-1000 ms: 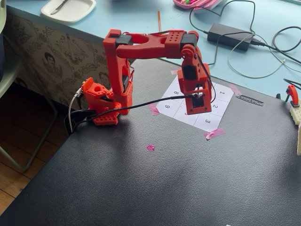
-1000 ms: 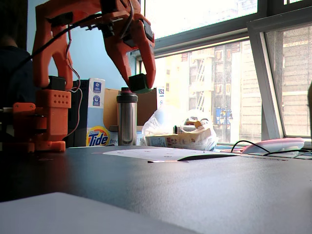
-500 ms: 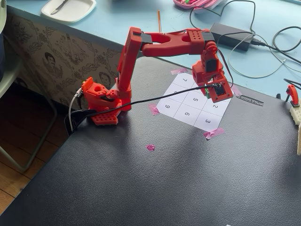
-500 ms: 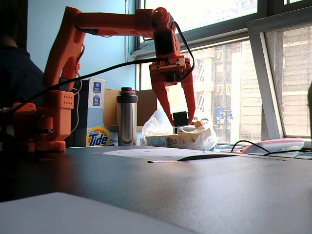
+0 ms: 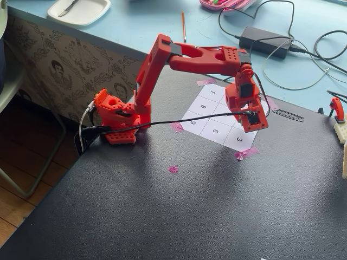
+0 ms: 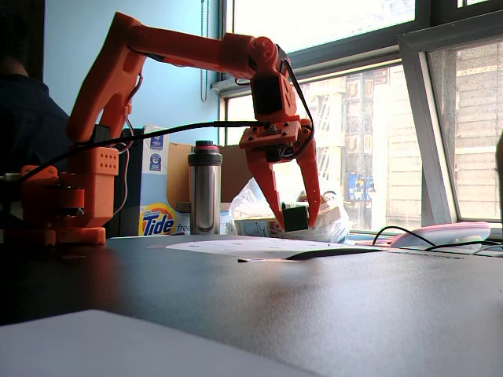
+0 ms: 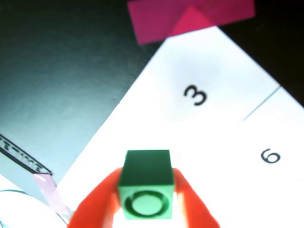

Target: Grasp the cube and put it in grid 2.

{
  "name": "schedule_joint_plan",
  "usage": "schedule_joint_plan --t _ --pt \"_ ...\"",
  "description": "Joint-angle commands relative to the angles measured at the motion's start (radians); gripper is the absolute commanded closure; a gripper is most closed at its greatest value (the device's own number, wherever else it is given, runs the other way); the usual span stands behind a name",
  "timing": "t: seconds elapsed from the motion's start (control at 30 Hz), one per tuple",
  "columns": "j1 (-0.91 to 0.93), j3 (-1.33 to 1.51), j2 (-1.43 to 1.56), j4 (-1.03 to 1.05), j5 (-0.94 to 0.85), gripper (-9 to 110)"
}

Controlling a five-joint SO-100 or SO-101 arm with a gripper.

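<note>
My red gripper [image 7: 146, 176] is shut on the green cube [image 7: 146, 183], whose round stud faces the wrist camera. In a fixed view the cube [image 6: 295, 217] hangs between the fingertips of the gripper [image 6: 297, 225], a little above the white numbered sheet [image 6: 236, 247]. In the other fixed view the gripper [image 5: 252, 123] hovers over the sheet's right column, just above the square "3" [image 5: 239, 140], and hides the cube. The square "2" shows nowhere: the gripper covers that spot. The wrist view shows "3" [image 7: 195, 95] and "6" [image 7: 270, 156] ahead of the cube.
Pink tape [image 5: 246, 153] holds the sheet's corner, and it also shows in the wrist view [image 7: 190, 19]. A pink scrap [image 5: 173, 169] lies on the black tabletop. A power brick [image 5: 265, 40] and cables lie behind. A steel bottle [image 6: 204, 188] stands beyond the sheet.
</note>
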Motion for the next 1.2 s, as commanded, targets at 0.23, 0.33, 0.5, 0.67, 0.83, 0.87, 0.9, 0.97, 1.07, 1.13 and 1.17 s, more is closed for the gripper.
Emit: schedule_joint_plan --t 0.23,0.33,0.5,0.67,0.83,0.87,0.9,0.97,1.07,1.13,1.17 --pt "-0.021 -0.003 -0.066 -0.086 0.011 101" --pt "-0.029 -0.095 -0.115 -0.054 0.014 101" --pt "-0.052 -0.198 -0.179 -0.008 0.003 101" --pt "-0.067 -0.135 -0.161 -0.014 0.018 76" --pt "-0.087 -0.124 -0.101 0.031 0.002 70" --pt "-0.091 -0.124 -0.083 0.043 -0.003 70" --pt "-0.091 -0.124 -0.064 0.052 -0.008 70" --pt "-0.091 -0.126 -0.017 0.083 -0.021 70" --pt "-0.081 -0.13 0.074 0.141 -0.04 70" --pt "-0.055 -0.132 0.153 0.173 -0.057 70" --pt "-0.035 -0.135 0.198 0.19 -0.069 70"
